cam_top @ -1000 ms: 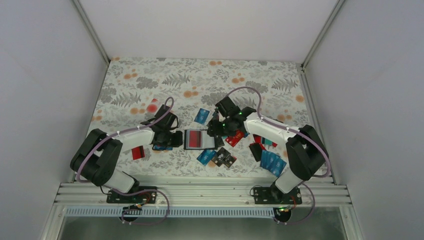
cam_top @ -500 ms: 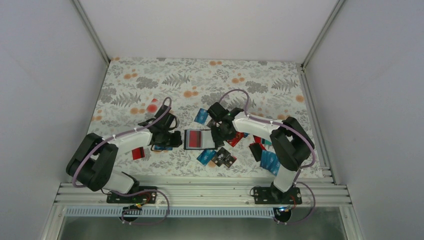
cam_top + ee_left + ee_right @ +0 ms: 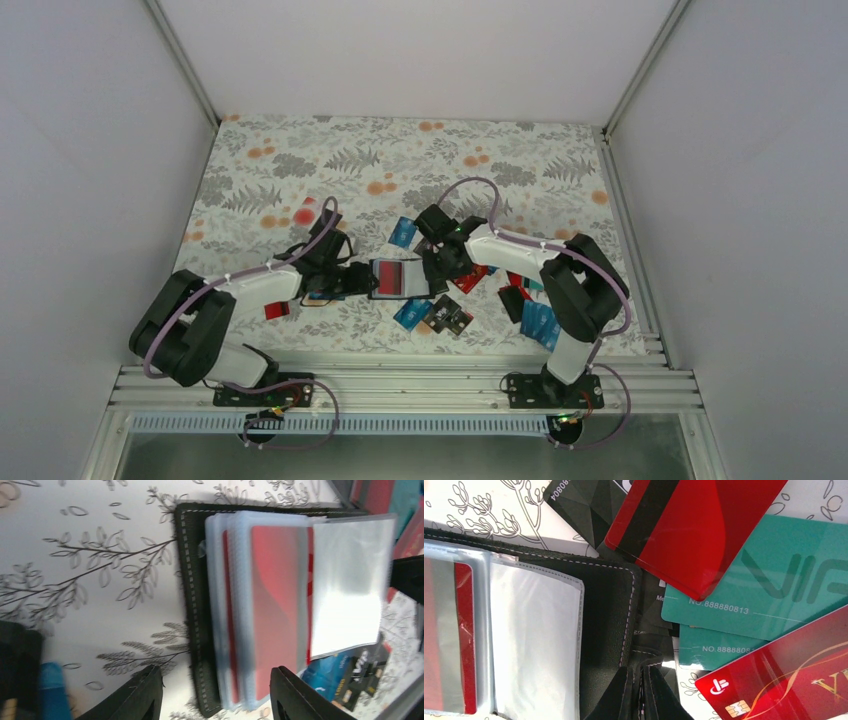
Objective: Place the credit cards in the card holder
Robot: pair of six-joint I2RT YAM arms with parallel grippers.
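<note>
The right fingers have just pinched shut on the right cover of the card holder, which lies open on the desk, while the left fingers have spread wide at its left edge, probably to take hold of it there.

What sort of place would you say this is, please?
Probably a lab robot test cell: plain white panel walls, an aluminium rail carrying the left arm and right arm, and a floral tablecloth strewn with credit cards.

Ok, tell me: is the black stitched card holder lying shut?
No, the black stitched card holder lies open, clear plastic sleeves fanned out.
</note>
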